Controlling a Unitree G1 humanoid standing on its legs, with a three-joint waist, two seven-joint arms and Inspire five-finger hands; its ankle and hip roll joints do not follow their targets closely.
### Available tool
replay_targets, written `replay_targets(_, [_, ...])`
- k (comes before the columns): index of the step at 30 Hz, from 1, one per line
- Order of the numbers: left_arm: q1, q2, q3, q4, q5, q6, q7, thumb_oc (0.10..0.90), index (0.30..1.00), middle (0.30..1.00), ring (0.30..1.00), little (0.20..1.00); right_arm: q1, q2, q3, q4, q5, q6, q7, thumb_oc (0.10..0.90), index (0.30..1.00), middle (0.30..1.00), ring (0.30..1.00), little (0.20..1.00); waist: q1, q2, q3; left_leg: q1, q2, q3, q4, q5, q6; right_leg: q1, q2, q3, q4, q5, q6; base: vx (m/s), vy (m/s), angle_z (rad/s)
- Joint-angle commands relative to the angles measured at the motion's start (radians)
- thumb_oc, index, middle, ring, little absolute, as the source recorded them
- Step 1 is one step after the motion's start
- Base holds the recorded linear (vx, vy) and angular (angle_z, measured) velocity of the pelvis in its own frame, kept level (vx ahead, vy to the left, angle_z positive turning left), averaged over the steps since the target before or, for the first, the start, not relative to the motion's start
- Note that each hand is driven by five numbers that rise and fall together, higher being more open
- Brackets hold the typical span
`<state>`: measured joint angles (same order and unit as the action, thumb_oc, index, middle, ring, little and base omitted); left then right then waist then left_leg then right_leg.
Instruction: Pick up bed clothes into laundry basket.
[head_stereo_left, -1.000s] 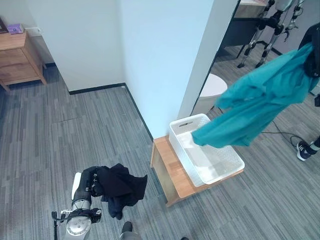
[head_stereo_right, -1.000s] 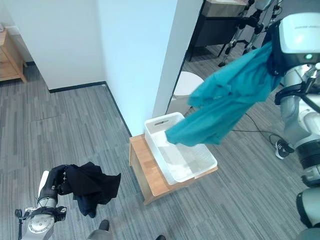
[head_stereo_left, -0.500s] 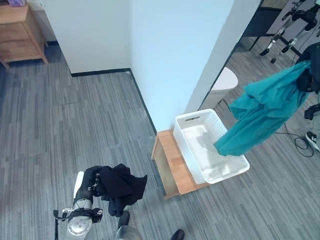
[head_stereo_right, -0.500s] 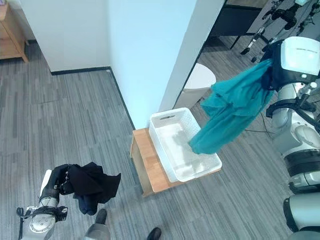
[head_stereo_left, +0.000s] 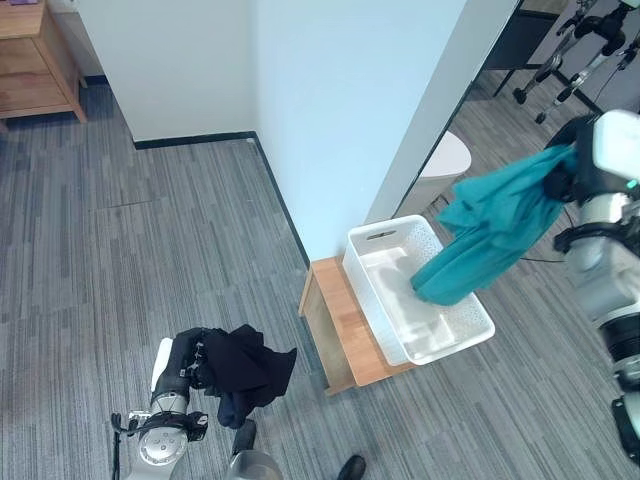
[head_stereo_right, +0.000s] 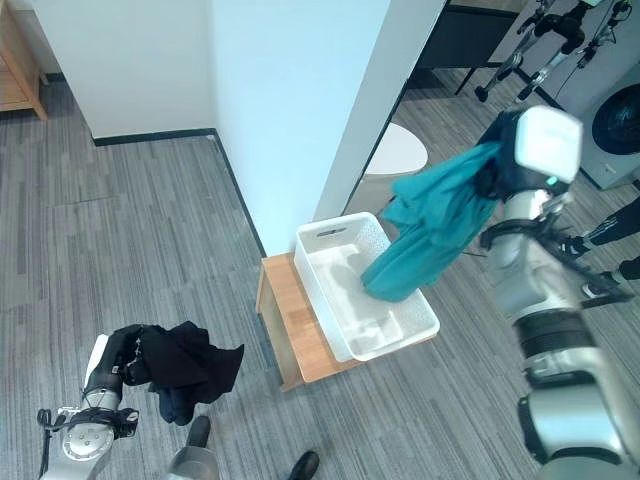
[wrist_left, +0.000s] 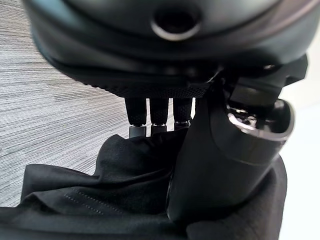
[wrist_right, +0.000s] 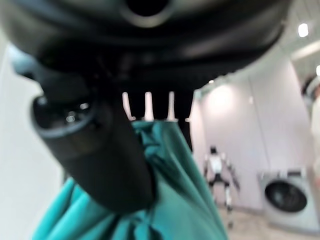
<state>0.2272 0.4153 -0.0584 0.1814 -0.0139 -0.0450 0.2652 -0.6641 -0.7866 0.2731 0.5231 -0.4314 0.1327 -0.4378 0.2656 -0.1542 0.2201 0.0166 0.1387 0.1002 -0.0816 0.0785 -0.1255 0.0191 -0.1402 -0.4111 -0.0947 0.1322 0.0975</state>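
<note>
While the right robot hand (head_stereo_right: 497, 165) is raised high at the right of the scene, its fingers and thumb are curled into the top of a teal garment (head_stereo_right: 428, 230), which hangs down so that its lower end dips into the white laundry basket (head_stereo_right: 330, 240). Seen from the right wrist, the thumb presses against the teal cloth and the fingers (wrist_right: 146, 106) run down behind it, their tips hidden in the folds. The left robot hand (head_stereo_left: 190, 359) sits low at the near left, clamped on a bunched black garment (head_stereo_left: 245, 370) that droops from it above the grey floor (head_stereo_left: 120, 260); the left wrist view shows the fingers (wrist_left: 159, 119) buried in the black fabric beside the thumb, fingertips out of sight. The basket rests on a low wooden worktop (head_stereo_left: 345, 340) against a white wall corner (head_stereo_left: 330, 110), and the teal cloth covers part of its far rim. A wooden cabinet (head_stereo_left: 35, 55) is cut off at the upper left of the left eye view. In the right wrist view, a washing machine (wrist_right: 285, 197) stands in the background.
</note>
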Motion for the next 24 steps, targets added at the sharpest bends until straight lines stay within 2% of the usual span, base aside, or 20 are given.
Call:
replay_targets(1, [-0.096,0.05,-0.033,-0.11,0.034,-0.116,-0.001,0.4,0.3,0.3,0.3,0.3,-0.168,-0.094,0.015,-0.038,-0.073,-0.012,-0.049,0.4,0.3,0.3,0.3,0.3,0.048,-0.026,-0.017,-0.03,-0.02,-0.007,-0.006,-0.059,0.017,0.119,-0.058,-0.039,0.007,-0.143,0.079,0.0,0.0,0.0])
replay_targets(8, [-0.114,0.06,-0.048,-0.112,0.021,-0.116,0.007,0.4,0.3,0.3,0.3,0.3,-0.219,-0.047,0.072,0.034,-0.052,-0.012,-0.046,0.4,0.3,0.3,0.3,0.3,0.066,-0.033,0.006,-0.05,-0.022,-0.019,-0.006,-0.051,0.016,0.108,-0.058,-0.049,0.007,-0.138,0.079,-0.02,-0.005,0.08])
replay_targets(13, [-0.13,0.064,-0.052,-0.094,0.017,-0.114,0.027,0.4,0.3,0.3,0.3,0.3,-0.138,0.056,0.016,0.125,0.052,-0.012,-0.062,0.4,0.3,0.3,0.3,0.3,0.073,-0.002,0.051,-0.101,-0.03,-0.039,-0.006,-0.036,0.018,0.072,-0.067,-0.065,0.007,-0.126,0.079,-0.06,0.011,0.16])
replay_targets(16, [-0.146,0.06,-0.061,-0.079,0.015,-0.113,0.033,0.4,0.3,0.3,0.3,0.3,-0.116,0.131,0.023,0.154,0.059,-0.005,-0.06,0.4,0.3,0.3,0.3,0.3,0.068,0.023,0.077,-0.13,-0.029,-0.034,-0.006,-0.024,0.016,0.04,-0.074,-0.06,0.007,-0.118,0.077,-0.09,0.035,0.04])
replay_targets(24, [-0.189,0.047,-0.082,-0.068,0.018,-0.117,0.052,0.4,0.3,0.3,0.3,0.3,-0.077,0.207,0.024,0.204,0.088,-0.009,-0.072,0.4,0.3,0.3,0.3,0.3,0.052,0.056,0.1,-0.165,-0.035,-0.042,-0.006,-0.012,0.013,0.012,-0.084,-0.068,0.007,-0.108,0.077,-0.03,0.013,0.0])
